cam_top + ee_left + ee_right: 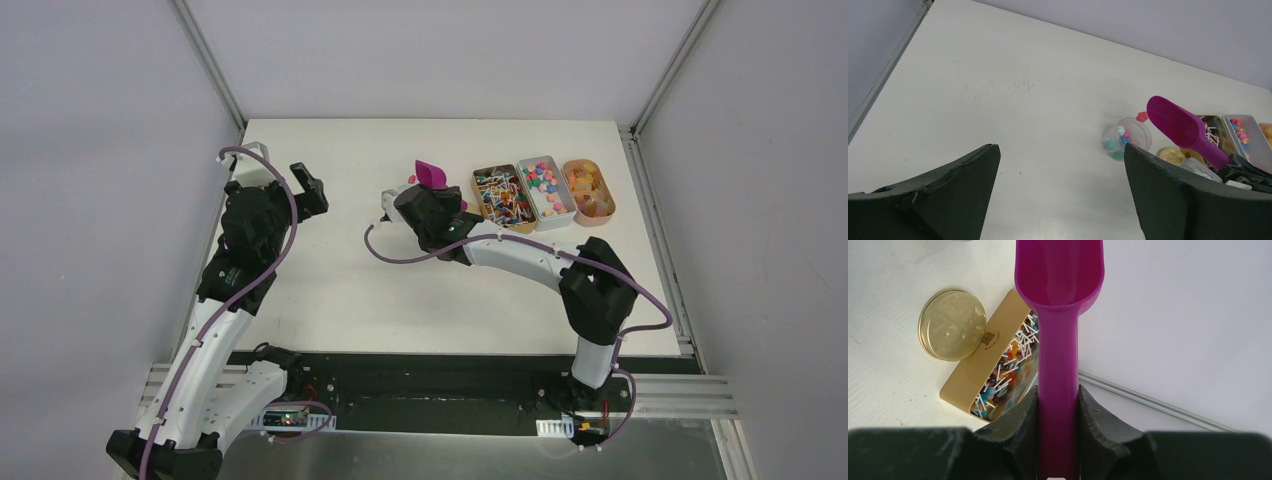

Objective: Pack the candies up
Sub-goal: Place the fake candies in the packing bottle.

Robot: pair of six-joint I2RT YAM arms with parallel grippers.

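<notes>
Our right tool (pixel 1058 396) is clenched on the handle of the purple scoop (pixel 1060 285), with 1 finger on each side of the stem. The scoop is lifted off the bench (pixel 1013 90), and from the wrist view its bowl looks empty.

Just past the scoop's mouth stands a small clear jar (pixel 1134 120) with only a few coloured pieces in its bottom. 1 pink piece (pixel 1142 116) shows at the jar's far rim, and we cannot tell whether it lies on the bench. A round gold lid (pixel 951 324) lies beside it.

The candies (pixel 541 182) sit mostly in the middle of 3 tins, the pale tin (pixel 566 218). It lies between a gold tin (pixel 979 375) full of stick sweets and an orange-filled tin (pixel 580 163) on the right.

Our left tool (pixel 1060 150) hangs released, jaws wide, well apart from all this on the left side.

We judge the jar far from full, and tipping the scoop out into it is the step in hand. To do it well, we should:

- centre the lip over the narrow jar mouth
- tip slowly

The left tool could steady the jar.
</notes>
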